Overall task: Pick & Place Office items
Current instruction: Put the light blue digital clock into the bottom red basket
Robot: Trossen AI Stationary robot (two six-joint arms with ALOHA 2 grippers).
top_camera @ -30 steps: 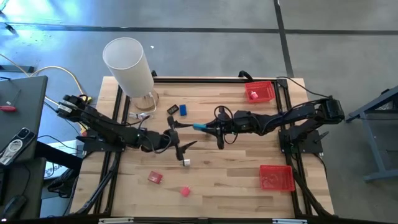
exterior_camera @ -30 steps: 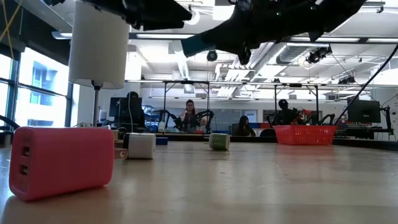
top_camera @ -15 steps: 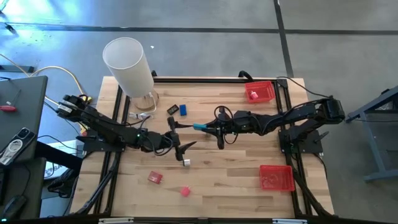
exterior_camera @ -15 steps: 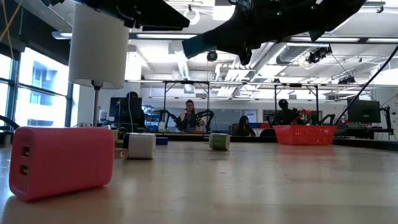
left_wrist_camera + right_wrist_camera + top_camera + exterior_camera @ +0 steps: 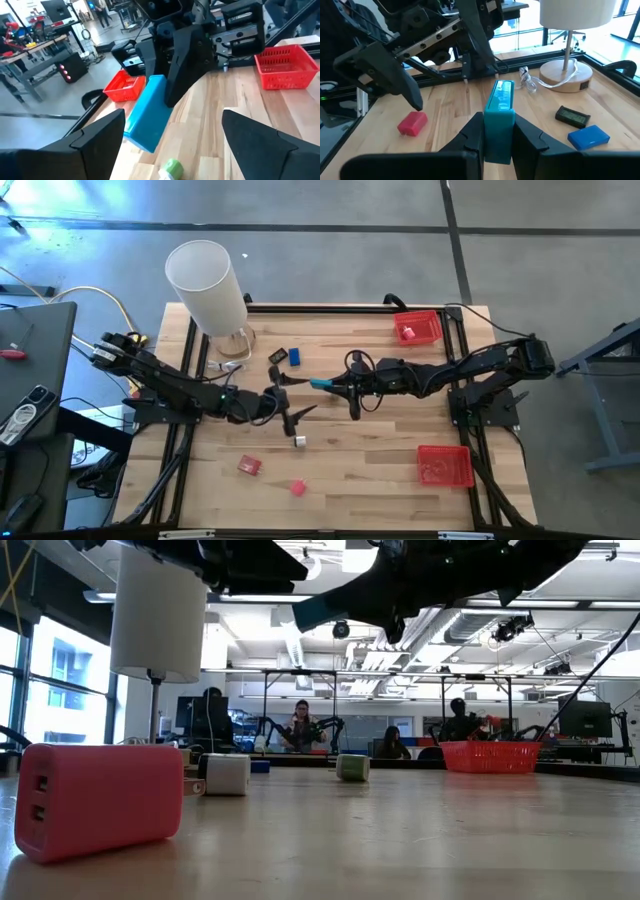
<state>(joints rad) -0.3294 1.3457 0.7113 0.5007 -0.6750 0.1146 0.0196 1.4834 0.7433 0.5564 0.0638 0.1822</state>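
Note:
My right gripper (image 5: 335, 385) hangs over the table's middle, shut on a teal block (image 5: 321, 383) that juts toward the left. Facing it, my left gripper (image 5: 291, 397) is open; in the left wrist view its fingers stand wide on either side of the block (image 5: 147, 112), apart from it. On the table lie a black piece (image 5: 278, 356), a blue piece (image 5: 295, 357), a white-and-green piece (image 5: 299, 441), a red piece (image 5: 249, 465) and a pink piece (image 5: 297, 487). My right gripper pinches the teal block's two long sides between its two fingers, at the end nearest the wrist (image 5: 499, 142). The fingers come about level from the table's right and lie along the block. The block sticks out ahead of them, lifted clear of the table.
A tall white lamp shade (image 5: 205, 285) on a wooden base (image 5: 565, 75) stands at the far left corner. One red tray (image 5: 418, 327) sits at the far right, another (image 5: 444, 465) at the near right. Bare wood lies between the trays.

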